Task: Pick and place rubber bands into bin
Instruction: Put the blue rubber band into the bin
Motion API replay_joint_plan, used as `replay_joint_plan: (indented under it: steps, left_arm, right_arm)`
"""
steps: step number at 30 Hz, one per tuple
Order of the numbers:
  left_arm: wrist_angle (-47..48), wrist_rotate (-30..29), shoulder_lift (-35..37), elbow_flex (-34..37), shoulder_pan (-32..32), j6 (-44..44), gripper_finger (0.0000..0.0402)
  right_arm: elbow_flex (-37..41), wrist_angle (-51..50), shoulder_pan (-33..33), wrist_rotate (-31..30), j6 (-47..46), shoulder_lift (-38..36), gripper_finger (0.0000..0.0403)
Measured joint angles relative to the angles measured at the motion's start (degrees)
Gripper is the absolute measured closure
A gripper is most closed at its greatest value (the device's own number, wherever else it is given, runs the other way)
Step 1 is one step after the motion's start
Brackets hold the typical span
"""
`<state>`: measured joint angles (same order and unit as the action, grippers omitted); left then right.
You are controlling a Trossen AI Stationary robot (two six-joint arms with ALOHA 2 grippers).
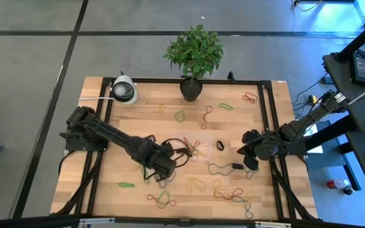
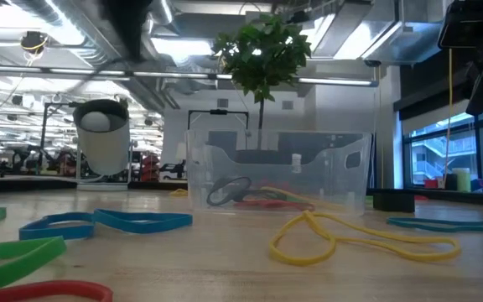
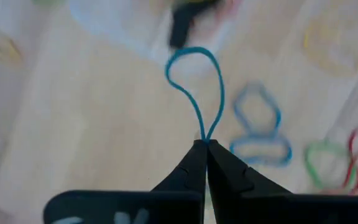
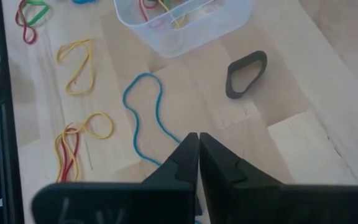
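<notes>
Rubber bands scattered across a wooden table [image 1: 132, 164], in red, green, yellow, orange and blue. Nearest along the front edge: a green and red tangle [image 1: 163, 199], a yellow loop [image 1: 195, 184], a mixed cluster [image 1: 236, 196]. Seen from the left wrist, one blue rubber band [image 3: 194, 87] pinched at its tip between the closed jaws of the left gripper [image 3: 205, 144], loop standing out ahead of the fingertips, clear of the table. Left gripper [image 1: 168, 166] placed just left of table centre, near the front. Right gripper [image 1: 251, 155] at the right side of the table, jaws pressed together and empty; a long blue band [image 4: 145, 115] lying on the wood just ahead of its tips, a thick black loop [image 4: 246, 73] a little farther off. Beyond these, at mid-table, a clear plastic bin [image 4: 185, 34] with several red and yellow bands already inside. Farthest back, more loose bands, a potted plant [image 1: 194, 57] and a white camera [image 1: 124, 89] at the rear edge.
</notes>
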<state>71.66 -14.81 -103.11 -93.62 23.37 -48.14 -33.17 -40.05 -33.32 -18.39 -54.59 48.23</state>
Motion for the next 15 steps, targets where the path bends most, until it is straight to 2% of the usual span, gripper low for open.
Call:
replay_joint_plan:
  steps: [4,6,11,15]
  left_arm:
    - [-2.4,-5.2,0.0,-3.6,-3.3,4.9,0.04]
    - [-5.6,-6.0,-0.1,-3.7,-5.4,8.1,0.04]
    - [-14.6,-6.0,-1.9,-3.7,-11.5,17.8,0.04]
    - [-18.8,-2.4,-5.0,-3.7,-16.1,24.0,0.04]
  right_arm:
    - [0.0,0.0,0.0,0.0,0.0,0.0,0.0384]
    - [0.0,0.0,0.0,0.0,0.0,0.0,0.0384]
    - [0.0,0.0,0.0,-0.1,0.0,0.0,0.0384]
    - [0.0,0.2,0.0,-0.2,-0.2,0.0,0.0384]
